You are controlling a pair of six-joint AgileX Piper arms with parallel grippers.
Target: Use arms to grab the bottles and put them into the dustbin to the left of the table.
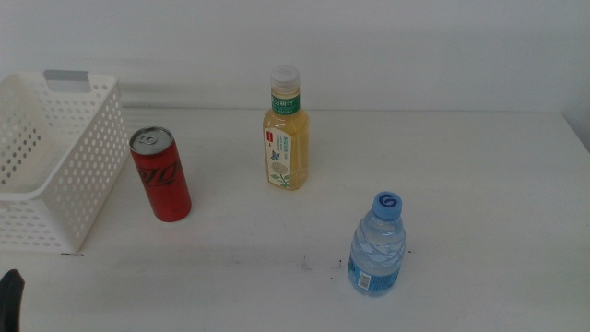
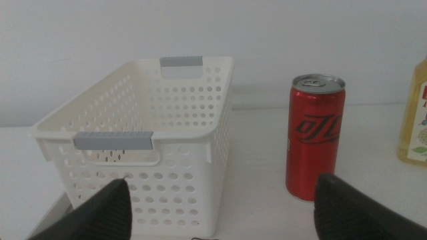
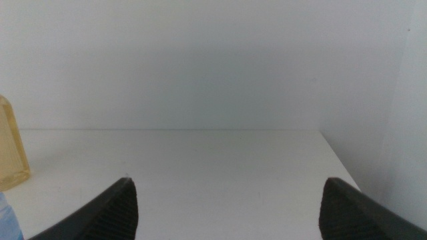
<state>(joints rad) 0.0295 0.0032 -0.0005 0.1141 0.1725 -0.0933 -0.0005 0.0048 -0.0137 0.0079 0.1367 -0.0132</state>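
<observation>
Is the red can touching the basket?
Apart. The left wrist view shows bare table between the red can and the basket; the middle view shows the same gap.

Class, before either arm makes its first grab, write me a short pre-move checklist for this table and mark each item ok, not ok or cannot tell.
1. All three containers upright and apart: red can, tea bottle and water bottle stand separately. Ok.
2. Basket open and ready: nothing seen inside from the left wrist view. Ok.
3. Left end effector open and holding nothing, facing the basket and can. Ok.
4. Right end effector open and holding nothing. Ok.
5. Right end effector aimed at a container: only a tea bottle edge shows. Not ok.
6. Bottle caps tight: cannot tell.
</observation>
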